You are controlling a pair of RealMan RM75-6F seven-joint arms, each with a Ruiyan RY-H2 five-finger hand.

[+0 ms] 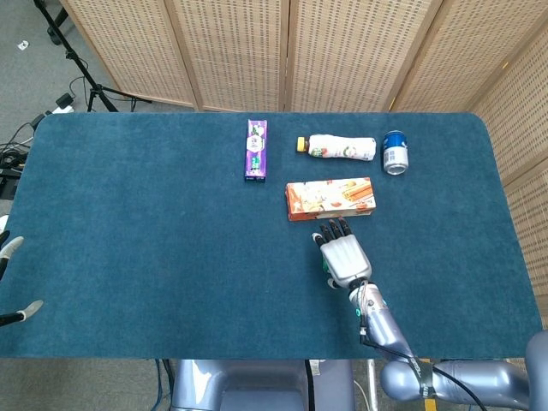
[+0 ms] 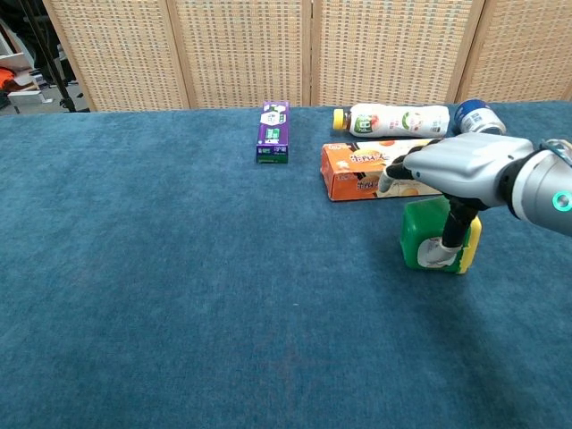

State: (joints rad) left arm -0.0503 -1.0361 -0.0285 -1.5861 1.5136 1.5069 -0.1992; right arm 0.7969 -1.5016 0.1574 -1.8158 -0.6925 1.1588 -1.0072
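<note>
From the head view, I'm holding my right hand flat over the green box, hiding most of it, just below the orange carton; my left hand is showing only spread fingertips at the table edge.

In the chest view, my right hand is covering the green box, thumb pressing its front; a firm grip I cannot tell.

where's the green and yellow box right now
In the chest view the green and yellow box stands right of centre on the blue table, directly under the right hand, just in front of the orange carton.
</note>
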